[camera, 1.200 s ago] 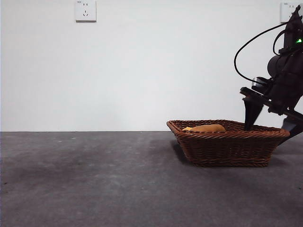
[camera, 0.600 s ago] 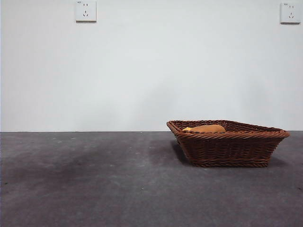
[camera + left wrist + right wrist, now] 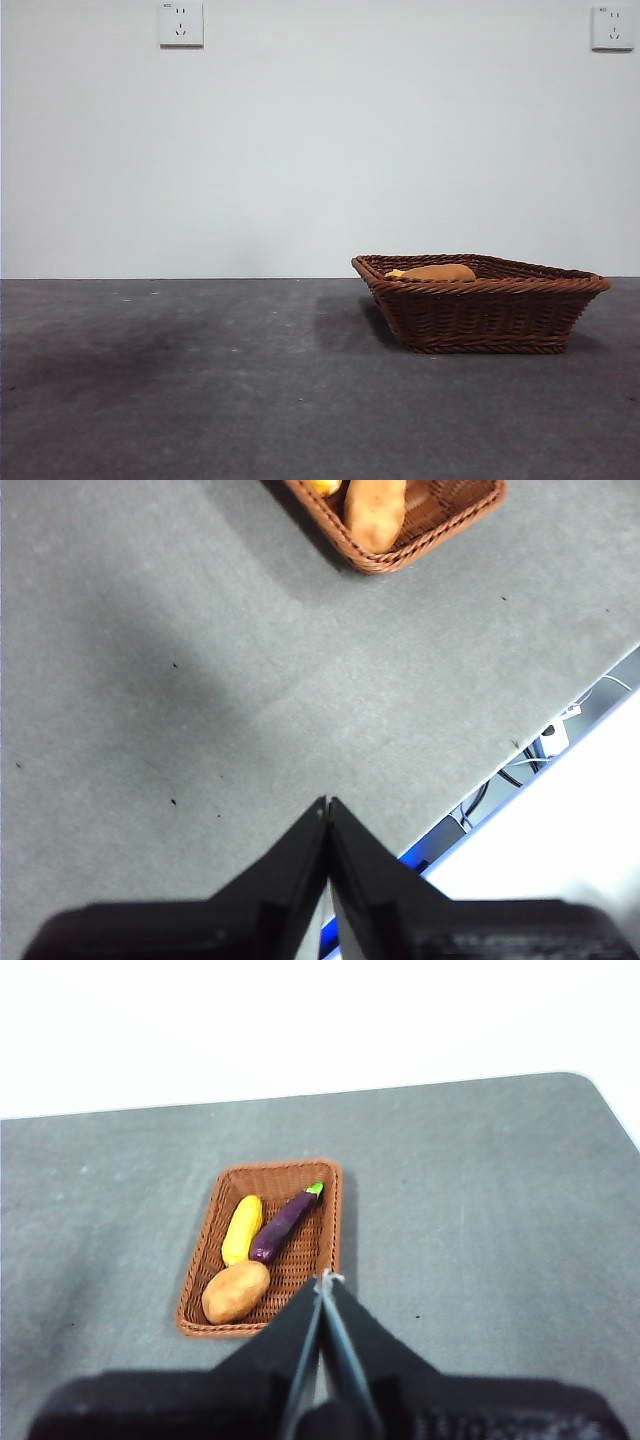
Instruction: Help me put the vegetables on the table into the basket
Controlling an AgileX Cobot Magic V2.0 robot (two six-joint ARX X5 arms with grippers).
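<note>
Right gripper [image 3: 322, 1290] closed, empty, high above basket [image 3: 330, 1225]; left gripper [image 3: 327, 815] closed too, well off from it. Eggplant [image 3: 285, 1223], potato [image 3: 235, 1292], yellow piece [image 3: 241, 1228] lie inside basket. Task looks done; nothing left to pick, arms just park.

Light is even and soft, with the white wall [image 3: 320, 150] bright but not blown out. The shallow dark-brown woven wicker basket [image 3: 480, 310] casts a faint shadow on the dark grey matte table [image 3: 200, 400], and a broad dim patch lies at left. Both wrist views are overexposed beyond the table's edge, washed to white. The black jaws close to each wrist lens look soft and blurred.
</note>
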